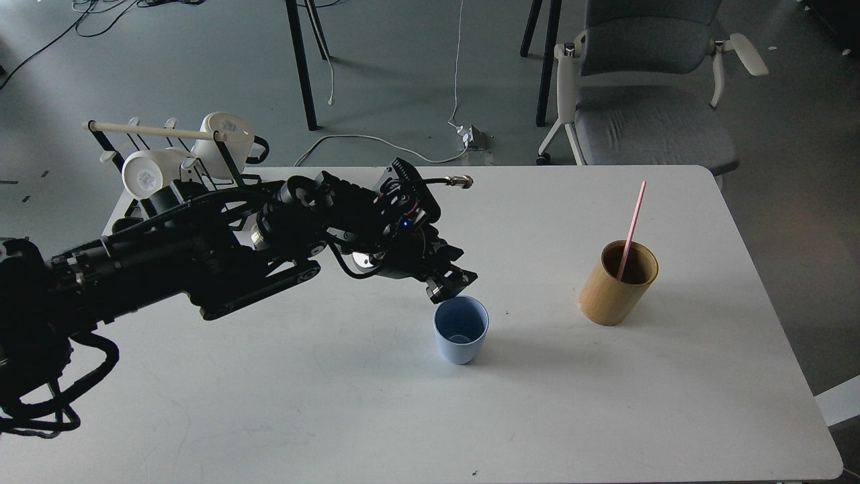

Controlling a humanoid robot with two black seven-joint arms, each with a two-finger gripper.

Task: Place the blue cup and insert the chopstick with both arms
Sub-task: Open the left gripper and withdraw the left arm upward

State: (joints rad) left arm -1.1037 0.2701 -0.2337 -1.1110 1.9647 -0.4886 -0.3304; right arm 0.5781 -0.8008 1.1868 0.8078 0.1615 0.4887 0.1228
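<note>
Head view shows the white worktop (605,403) filling most of the frame, with the left arm (201,269) entering from 9 o'clock and reaching toward centre. A black wire rack (134,144) carrying white mugs (225,134) sits at the 10 o'clock corner. A tan bamboo cylinder (615,289) stands upright at about 3 o'clock from centre, well apart from the blue cup (461,329). The blue cup stands upright on the worktop just below centre, mouth up and nothing visible inside it. The left end effector (449,286) sits at the 11 o'clock edge of the cup rim, touching or just above it; whether its fingers are spread or pressed together cannot be told, since they read as one dark mass. The chopstick (631,228) leans inside the bamboo cylinder, tip pointing to 12 o'clock. The right arm is not in view. Judgement: cup placement appears complete or at the release stage. The next move calls for clearing the left end effector from the rim, then bringing the right arm in to pinch the chopstick, lift it out of the cylinder and lower it into the cup.
</note>
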